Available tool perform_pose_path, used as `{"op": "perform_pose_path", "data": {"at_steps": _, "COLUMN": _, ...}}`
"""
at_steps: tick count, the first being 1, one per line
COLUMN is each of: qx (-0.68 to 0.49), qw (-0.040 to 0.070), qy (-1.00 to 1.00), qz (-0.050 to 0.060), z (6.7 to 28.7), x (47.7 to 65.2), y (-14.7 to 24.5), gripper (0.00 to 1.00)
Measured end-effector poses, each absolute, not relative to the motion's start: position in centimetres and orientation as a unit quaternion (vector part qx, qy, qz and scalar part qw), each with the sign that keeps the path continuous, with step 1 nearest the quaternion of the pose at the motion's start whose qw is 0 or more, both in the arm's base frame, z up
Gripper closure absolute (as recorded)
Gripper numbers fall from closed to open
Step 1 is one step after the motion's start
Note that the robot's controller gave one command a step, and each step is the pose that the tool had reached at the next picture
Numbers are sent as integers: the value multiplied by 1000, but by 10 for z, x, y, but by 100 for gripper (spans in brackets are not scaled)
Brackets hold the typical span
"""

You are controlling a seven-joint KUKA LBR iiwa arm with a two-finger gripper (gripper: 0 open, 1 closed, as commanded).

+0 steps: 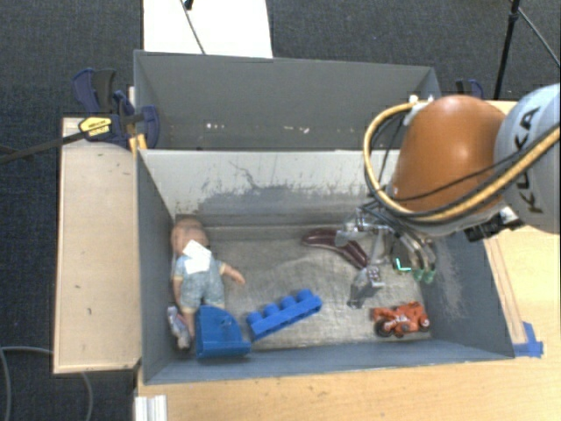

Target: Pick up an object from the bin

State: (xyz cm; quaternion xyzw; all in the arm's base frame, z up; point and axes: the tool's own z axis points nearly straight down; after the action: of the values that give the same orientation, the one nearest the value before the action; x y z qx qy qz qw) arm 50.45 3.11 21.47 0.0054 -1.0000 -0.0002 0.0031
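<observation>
Beside the end effector (363, 289) lies a half-hidden maroon handle (337, 243), perhaps.

A small plastic doll (197, 274) with a pale head and light blue clothes lies on its back along the left wall of the grey metal bin (280, 103). Its head points to the far edge and its feet to the near left corner. The 2 blue pieces lie by the near edge. A squarish blue plastic block (219, 333) touches the doll's legs, and just beside it is a long blue studded brick (283, 312), angled across the floor.
</observation>
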Motion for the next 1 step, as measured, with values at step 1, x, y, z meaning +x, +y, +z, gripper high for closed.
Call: {"op": "perform_pose_path", "data": {"at_steps": 1, "qx": 5, "qw": -1, "qy": -1000, "qz": 0, "z": 219, "x": 506, "y": 31, "gripper": 0}}
